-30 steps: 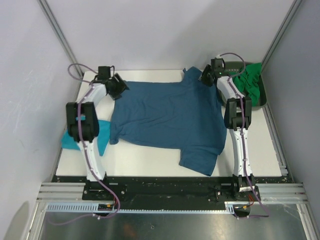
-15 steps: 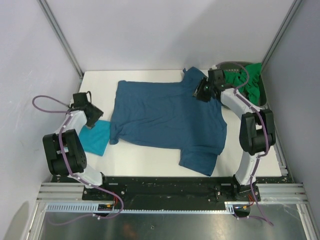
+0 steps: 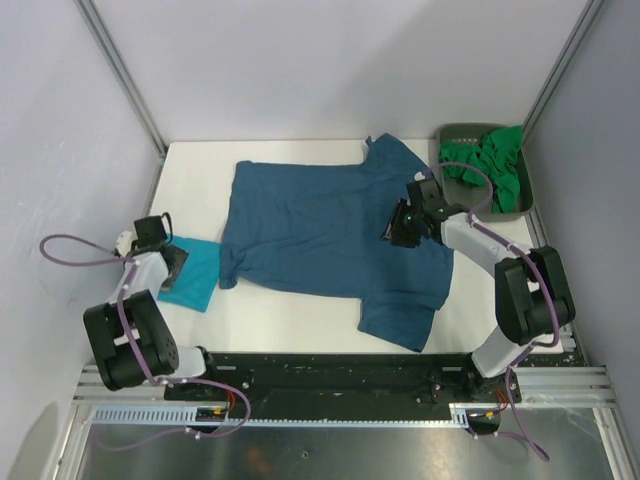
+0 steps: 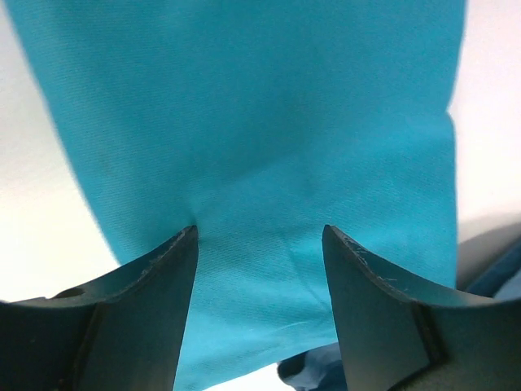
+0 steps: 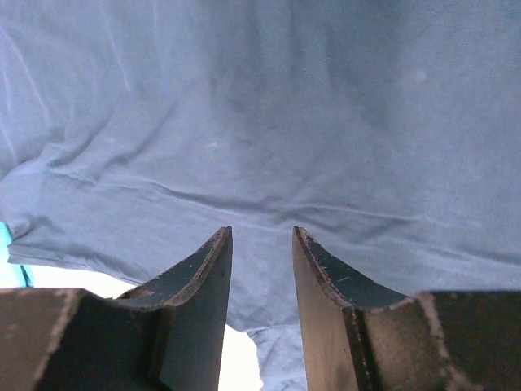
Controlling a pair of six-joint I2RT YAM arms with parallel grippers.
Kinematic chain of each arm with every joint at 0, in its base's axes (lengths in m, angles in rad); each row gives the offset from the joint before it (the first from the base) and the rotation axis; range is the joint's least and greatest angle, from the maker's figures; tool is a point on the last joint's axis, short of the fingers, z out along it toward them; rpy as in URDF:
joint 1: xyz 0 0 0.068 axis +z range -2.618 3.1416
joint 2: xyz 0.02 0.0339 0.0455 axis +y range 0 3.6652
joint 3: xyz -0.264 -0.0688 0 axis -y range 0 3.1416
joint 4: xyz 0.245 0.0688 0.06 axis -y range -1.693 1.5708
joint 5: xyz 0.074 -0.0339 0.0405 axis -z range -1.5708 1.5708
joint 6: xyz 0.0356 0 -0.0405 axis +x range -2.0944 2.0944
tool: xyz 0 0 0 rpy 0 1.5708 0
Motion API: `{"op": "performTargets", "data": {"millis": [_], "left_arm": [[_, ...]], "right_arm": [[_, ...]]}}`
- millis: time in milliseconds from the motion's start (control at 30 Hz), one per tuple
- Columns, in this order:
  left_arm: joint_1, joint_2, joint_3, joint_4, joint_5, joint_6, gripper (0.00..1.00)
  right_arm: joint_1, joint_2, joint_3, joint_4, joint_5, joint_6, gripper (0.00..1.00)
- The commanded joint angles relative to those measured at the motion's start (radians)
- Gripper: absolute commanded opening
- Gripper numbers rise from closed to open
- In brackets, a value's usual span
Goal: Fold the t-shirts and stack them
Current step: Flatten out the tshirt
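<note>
**Left gripper** (image 4: 259, 236): two dark fingers spread wide, nothing between them. It sits over the turquoise cloth t-shirt (image 4: 269, 106); whether the tips touch the cloth cannot be told. In the top view this gripper (image 3: 172, 264) is at the left edge of the table.

**Right gripper** (image 5: 260, 232): two dark fingers parted by a narrow gap, holding nothing. It is above the dark steel-blue cloth t-shirt (image 5: 326, 106). In the top view it (image 3: 396, 228) is over the right part of that shirt.

**Turquoise t-shirt** (image 3: 197, 277): folded into a small flat piece at the table's left side. Its right edge lies just beside the steel-blue shirt's bottom hem.

**Dark steel-blue t-shirt** (image 3: 320, 235): spread open and flat across the middle of the table, with mild wrinkles. One sleeve points to the far right corner, and another part reaches the near edge.

**Bright green t-shirts** (image 3: 495, 168): crumpled together inside the tray.

**Dark grey plastic tray** (image 3: 454, 131): at the far right corner of the table, well apart from the turquoise shirt.

**White flat table** (image 3: 285, 316): carries all of the above.
</note>
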Motion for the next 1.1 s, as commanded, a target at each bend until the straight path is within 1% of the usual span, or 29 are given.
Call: {"op": "performTargets", "data": {"millis": [0,167,333,500,633,700,833,1067], "left_arm": [[0.042,-0.086,-0.059,-0.013,-0.086,-0.049,0.67],[0.093,-0.114,-0.113,-0.015,-0.063,-0.036,0.67],[0.103,-0.181,-0.136,-0.022,-0.052,-0.022,0.66],[0.109,-0.27,-0.125,-0.069,-0.051,-0.026,0.66],[0.119,-0.332,-0.105,-0.104,-0.101,-0.016,0.66],[0.149,-0.327,-0.101,-0.11,-0.108,-0.014,0.65],[0.235,-0.262,-0.091,-0.111,-0.062,-0.035,0.61],[0.274,-0.163,-0.048,-0.109,-0.089,-0.049,0.56]], "right_arm": [[0.007,-0.096,-0.026,0.019,0.029,0.016,0.4],[0.034,-0.119,-0.053,0.014,0.035,0.022,0.4],[0.05,-0.133,-0.077,0.016,0.043,0.024,0.4],[0.058,-0.134,-0.089,0.023,0.039,0.028,0.39],[0.07,-0.125,-0.09,0.034,0.022,0.029,0.39],[0.076,-0.118,-0.09,0.04,0.012,0.029,0.39],[0.091,-0.1,-0.09,0.05,-0.004,0.023,0.4],[0.099,-0.071,-0.09,0.069,-0.03,0.008,0.39]]}}
